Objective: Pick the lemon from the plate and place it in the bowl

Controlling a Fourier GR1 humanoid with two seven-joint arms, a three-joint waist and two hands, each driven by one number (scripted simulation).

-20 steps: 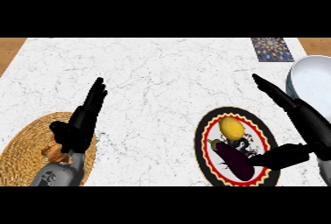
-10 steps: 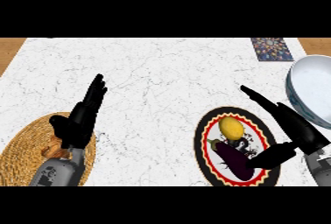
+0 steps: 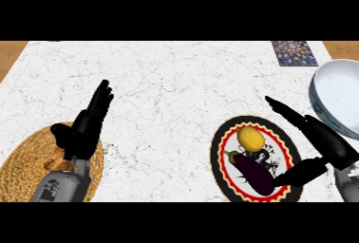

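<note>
**Ana:** Looking down at an angle on the white marble desk [image 3: 175,76], and the lemon [image 3: 250,137] sits on the upper half of the plate [image 3: 223,161], that round one with the red zigzag border and dark rim.

**Ben:** And it has company. A dark purple eggplant [image 3: 254,173] lies just below it on the same plate, touching or very nearly touching the lemon.

**Ana:** Right hand [image 3: 319,140] is over the plate's right edge, fingers straight and stretched toward the top left, thumb spread out low toward the eggplant's end. Wide open, nothing in it, and not touching the lemon.

**Ben:** The bowl [image 3: 340,97] is at the right edge, pale and glossy, partly cut off by the frame, just up and right of the plate. The right hand lies between the two.

**Ana:** Over on the left, the left hand [image 3: 84,128] rests with fingers straight and together, pointing up the desk, holding nothing. Its wrist is above a woven straw mat [image 3: 21,171] at the lower left corner.

**Ben:** One more thing: a small patterned square [image 3: 294,52], dark with coloured dots, lies at the far right of the desk, above the bowl.
</note>
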